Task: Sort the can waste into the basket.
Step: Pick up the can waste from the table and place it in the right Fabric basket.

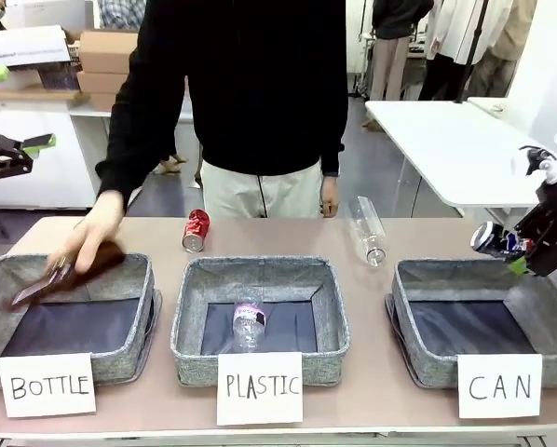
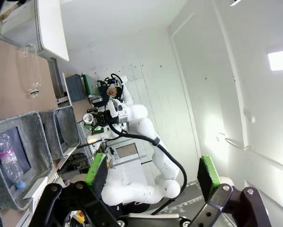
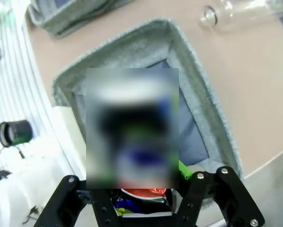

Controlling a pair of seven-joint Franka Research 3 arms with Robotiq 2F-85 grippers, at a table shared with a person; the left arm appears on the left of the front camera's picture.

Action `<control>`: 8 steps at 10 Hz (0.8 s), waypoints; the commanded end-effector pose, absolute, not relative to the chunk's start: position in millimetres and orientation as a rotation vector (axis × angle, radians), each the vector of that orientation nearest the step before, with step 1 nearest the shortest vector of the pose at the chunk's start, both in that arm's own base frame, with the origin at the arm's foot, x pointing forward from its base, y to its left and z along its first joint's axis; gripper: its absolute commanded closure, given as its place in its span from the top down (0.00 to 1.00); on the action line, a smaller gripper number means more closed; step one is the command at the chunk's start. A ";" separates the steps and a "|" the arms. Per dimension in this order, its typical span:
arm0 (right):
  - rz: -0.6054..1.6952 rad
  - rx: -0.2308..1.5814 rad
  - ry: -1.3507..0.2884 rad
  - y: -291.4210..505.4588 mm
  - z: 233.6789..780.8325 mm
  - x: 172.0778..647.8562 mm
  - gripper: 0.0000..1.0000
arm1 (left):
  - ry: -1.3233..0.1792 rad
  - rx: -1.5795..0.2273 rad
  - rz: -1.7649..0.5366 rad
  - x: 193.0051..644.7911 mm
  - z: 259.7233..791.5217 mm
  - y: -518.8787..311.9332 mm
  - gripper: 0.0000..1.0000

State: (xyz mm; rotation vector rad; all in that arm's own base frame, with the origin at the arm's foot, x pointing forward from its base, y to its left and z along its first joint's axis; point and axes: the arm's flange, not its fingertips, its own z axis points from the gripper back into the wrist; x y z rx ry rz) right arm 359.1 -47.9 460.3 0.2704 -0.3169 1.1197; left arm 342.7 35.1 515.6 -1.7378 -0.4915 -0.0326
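Dark can (image 1: 491,240) is at the right edge of front view, clamped in R gripper (image 1: 513,251), hanging over the inside of the CAN basket (image 1: 434,363). Red can (image 1: 196,230) lies on the table, upper centre-left, just behind the PLASTIC basket (image 1: 190,354). L gripper (image 2: 153,170) is spread wide, nothing in it. Step, imo: carry-to-drop, can 1 of 2. Next: let go right here so the can drops into the basket, then fetch the red can. Person's hand (image 1: 90,237) is over at far left, well apart.
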 end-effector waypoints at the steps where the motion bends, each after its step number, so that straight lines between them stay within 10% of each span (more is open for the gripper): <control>1: 1.158 0.303 -0.318 -52.3 463.1 372.6 0.36 | -0.506 -1.755 -0.042 341.3 517.9 32.5 1.00; 2: 1.158 0.303 -0.314 -52.6 462.6 374.2 0.79 | -0.506 -1.755 -0.042 341.3 517.9 32.5 1.00; 3: 1.160 0.306 -0.320 -53.7 462.1 375.1 0.92 | -0.506 -1.755 -0.042 341.3 517.9 32.5 1.00; 8: 1.122 0.389 -0.345 -54.9 468.3 381.5 1.00 | -0.506 -1.755 -0.042 341.3 517.9 32.5 1.00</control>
